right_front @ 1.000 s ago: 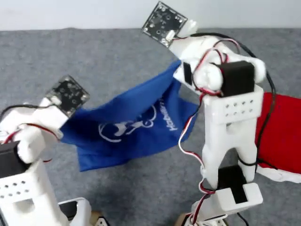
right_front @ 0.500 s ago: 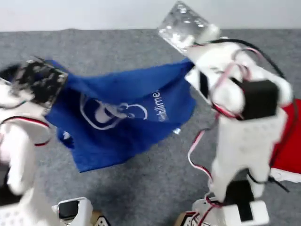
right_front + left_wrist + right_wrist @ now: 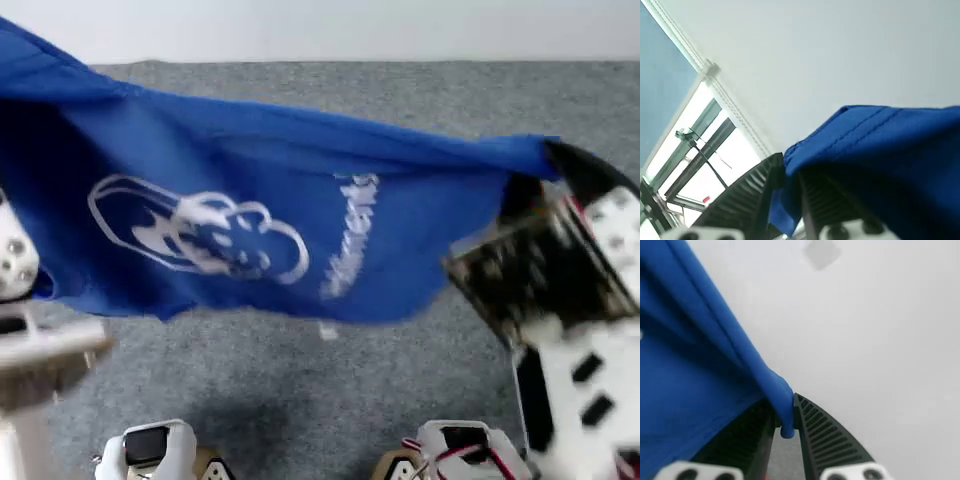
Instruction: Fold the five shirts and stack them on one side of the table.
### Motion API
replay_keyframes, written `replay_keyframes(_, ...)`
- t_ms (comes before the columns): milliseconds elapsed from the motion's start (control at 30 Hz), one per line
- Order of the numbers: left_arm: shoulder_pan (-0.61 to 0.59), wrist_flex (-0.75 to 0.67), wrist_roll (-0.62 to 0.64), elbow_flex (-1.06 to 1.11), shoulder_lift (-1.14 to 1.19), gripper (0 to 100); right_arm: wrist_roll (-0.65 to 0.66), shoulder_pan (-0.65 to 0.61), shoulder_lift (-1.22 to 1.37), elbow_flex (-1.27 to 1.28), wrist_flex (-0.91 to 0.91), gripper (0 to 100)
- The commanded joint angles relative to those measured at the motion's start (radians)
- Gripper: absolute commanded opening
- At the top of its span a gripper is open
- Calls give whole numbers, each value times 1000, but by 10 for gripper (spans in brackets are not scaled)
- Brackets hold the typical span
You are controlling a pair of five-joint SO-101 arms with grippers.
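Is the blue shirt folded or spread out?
Spread out: the shirt hangs stretched above the table, one end pinched in the left gripper, the other in the right gripper.

shirt (image 3: 250, 190) spread wide between the two sets of jaws, up above the bench (image 3: 300, 400) | left jaws: closed on one top shirt corner (image 3: 790, 160), cloth squeezed between them | right jaws: closed on the other top corner (image 3: 782, 405), cloth edge between them | rest of shirt hangs below both jaws

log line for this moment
left gripper: shut on blue shirt | right gripper: shut on blue shirt | blue shirt: stretched above table
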Motion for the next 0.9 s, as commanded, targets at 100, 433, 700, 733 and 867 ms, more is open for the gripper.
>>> replay_keyframes(100,-2,221,-46,-154,-2,6,77,93,-85,-28,38,11)
replay_keyframes(433,-2,525,-46,-300,-2,6,196,199,-162,0,39,11)
replay_keyframes(700,-2,588,-81,-145,9,6,275,205,-248,402,28,13)
replay_keyframes(733,0,585,-98,-93,9,6,281,205,-251,453,28,13)
replay_keyframes(867,0,476,-129,142,6,6,287,176,-251,623,27,14)
